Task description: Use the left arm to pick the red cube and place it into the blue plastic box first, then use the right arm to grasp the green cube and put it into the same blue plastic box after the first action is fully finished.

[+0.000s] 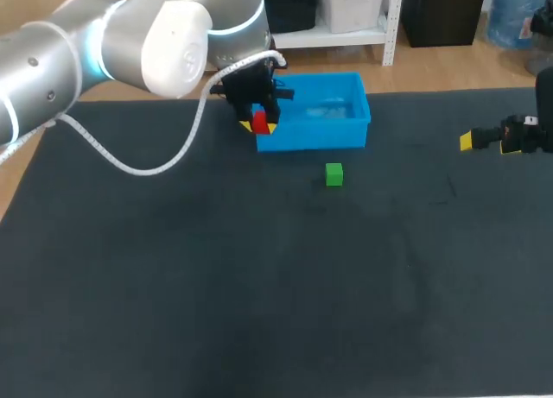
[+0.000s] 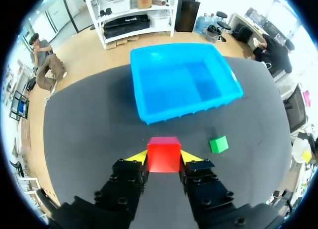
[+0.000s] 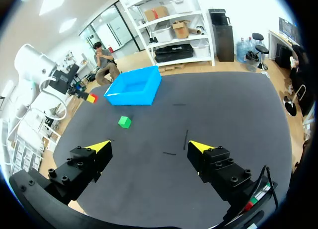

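Red small cube (image 2: pixel 163 154) is pinched between the yellow tips of the left jaws, which are closed on its two sides and hold it off the black bench (image 1: pixel 259 286), just beside the left end of the blue plastic box (image 1: pixel 346 135), not inside it. The box stands near the bench's far edge, around its middle. The small green cube (image 1: pixel 334 174) lies on the bench just in front of the box, apart from it. The right jaws hang wide open and empty near the bench's right edge.

Bright, even light; only faint shadows on the table (image 1: pixel 259 312).
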`<move>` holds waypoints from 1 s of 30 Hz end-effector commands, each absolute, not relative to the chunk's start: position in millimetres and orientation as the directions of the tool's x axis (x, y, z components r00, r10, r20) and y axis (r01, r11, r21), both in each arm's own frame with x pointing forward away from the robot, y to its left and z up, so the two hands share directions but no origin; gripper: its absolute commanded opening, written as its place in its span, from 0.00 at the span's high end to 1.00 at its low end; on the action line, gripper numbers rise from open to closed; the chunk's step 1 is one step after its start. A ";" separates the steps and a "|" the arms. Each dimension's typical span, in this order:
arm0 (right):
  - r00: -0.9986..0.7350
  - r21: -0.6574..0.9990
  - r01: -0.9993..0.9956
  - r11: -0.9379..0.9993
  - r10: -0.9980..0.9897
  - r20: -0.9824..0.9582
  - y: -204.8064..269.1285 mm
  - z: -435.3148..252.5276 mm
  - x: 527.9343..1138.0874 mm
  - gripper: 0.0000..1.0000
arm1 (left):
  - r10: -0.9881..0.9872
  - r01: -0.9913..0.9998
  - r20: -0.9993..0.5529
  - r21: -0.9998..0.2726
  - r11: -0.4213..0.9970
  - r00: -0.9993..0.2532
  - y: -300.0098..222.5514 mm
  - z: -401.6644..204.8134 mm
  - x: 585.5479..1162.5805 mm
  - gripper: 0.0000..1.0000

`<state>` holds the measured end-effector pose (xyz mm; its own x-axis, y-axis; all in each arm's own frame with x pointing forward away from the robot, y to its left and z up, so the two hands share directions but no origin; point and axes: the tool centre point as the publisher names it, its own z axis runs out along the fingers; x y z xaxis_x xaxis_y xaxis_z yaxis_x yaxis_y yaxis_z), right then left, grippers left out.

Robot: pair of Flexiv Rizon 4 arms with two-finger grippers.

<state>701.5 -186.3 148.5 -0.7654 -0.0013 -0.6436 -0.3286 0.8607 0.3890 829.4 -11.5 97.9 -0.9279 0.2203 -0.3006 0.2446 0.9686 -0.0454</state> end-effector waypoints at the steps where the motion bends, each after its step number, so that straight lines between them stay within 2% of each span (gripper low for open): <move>1: -0.766 0.389 -0.328 0.861 -0.001 -0.643 -186.3 148.8 701.3 0.00 | 0.231 0.256 -0.300 -0.048 0.965 -0.926 -13.1 99.5 839.0 1.00; 10: -0.766 0.389 -0.328 0.861 -0.001 -0.643 -186.3 148.8 701.3 0.00 | 0.241 0.288 -0.350 -0.086 0.954 -0.905 -21.5 119.2 855.2 1.00; 23: -0.766 0.389 -0.328 0.861 -0.001 -0.643 -186.3 148.8 701.3 0.00 | 0.215 0.336 -0.432 -0.225 0.915 -0.876 -36.3 133.2 882.2 1.00; 30: -0.766 0.389 -0.328 0.861 -0.001 -0.643 -186.3 148.8 701.3 0.00 | 0.218 0.349 -0.443 -0.239 0.906 -0.870 -43.3 134.2 893.5 1.00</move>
